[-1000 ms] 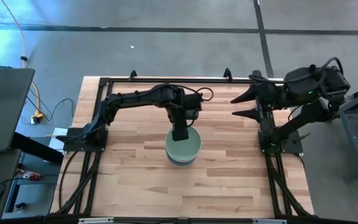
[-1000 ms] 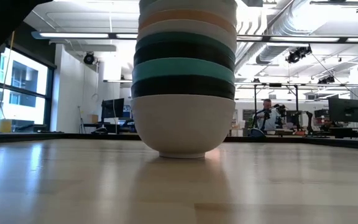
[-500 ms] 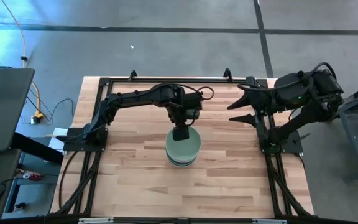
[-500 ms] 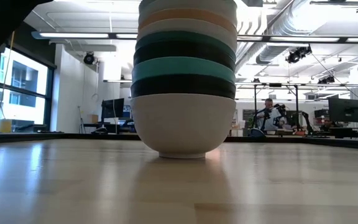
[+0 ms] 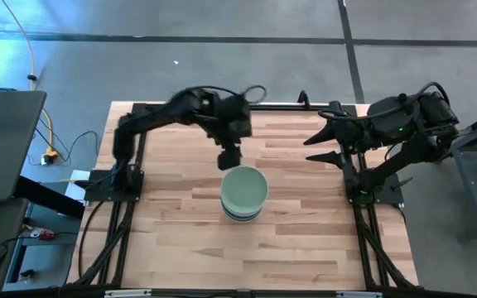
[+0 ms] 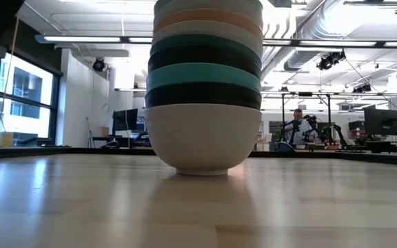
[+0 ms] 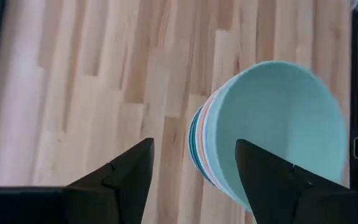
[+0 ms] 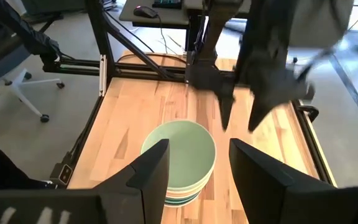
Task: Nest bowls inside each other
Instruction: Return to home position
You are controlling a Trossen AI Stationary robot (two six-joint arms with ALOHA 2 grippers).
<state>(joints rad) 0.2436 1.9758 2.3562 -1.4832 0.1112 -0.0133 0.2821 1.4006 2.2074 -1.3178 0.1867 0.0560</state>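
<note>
Mint-green round smooth bowl crowns our nested stack on the wooden bench, just below our left fingers, spread wide, we judge, to clear its rim; right fingers, wide, wait well apart.

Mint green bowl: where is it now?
In the high view, the mint green bowl tops the stack mid-table, beside the open left gripper; the right gripper waits far right.

My left arm is bent, and my left gripper points down with fingers apart. My right arm is folded, my right gripper also spread.
</note>
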